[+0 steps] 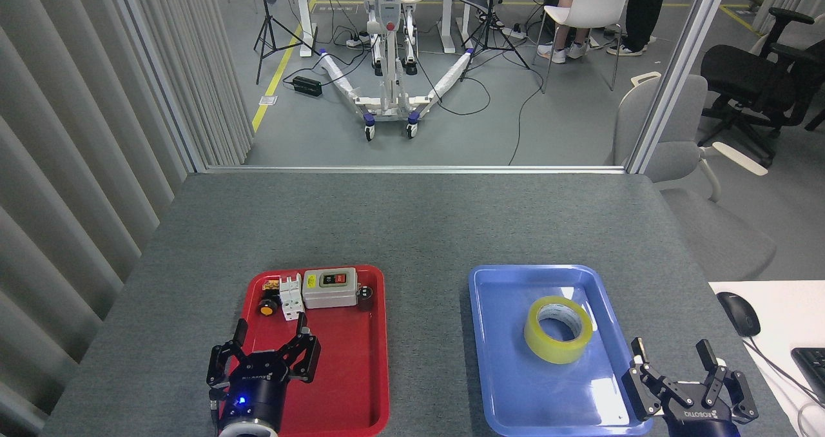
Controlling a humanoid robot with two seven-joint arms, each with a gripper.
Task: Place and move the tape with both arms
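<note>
The tape point(558, 329), a yellow translucent roll with a white core, lies flat in the blue tray point(503, 385) at the right. My right gripper point(671, 349) hangs open at the tray's near right corner, apart from the roll, with nothing between its fingers. Over the near left part of the red tray point(354, 385) my left gripper point(271, 329) is open and empty, its fingertips pointing toward the parts at that tray's far end.
The red tray's far end holds a grey switch box point(330, 288), a white breaker point(291, 297) and small parts. A white desk point(783, 308) with a mouse point(738, 313) and keyboard adjoins the table's right edge. Chairs and a wheeled stand are beyond the table.
</note>
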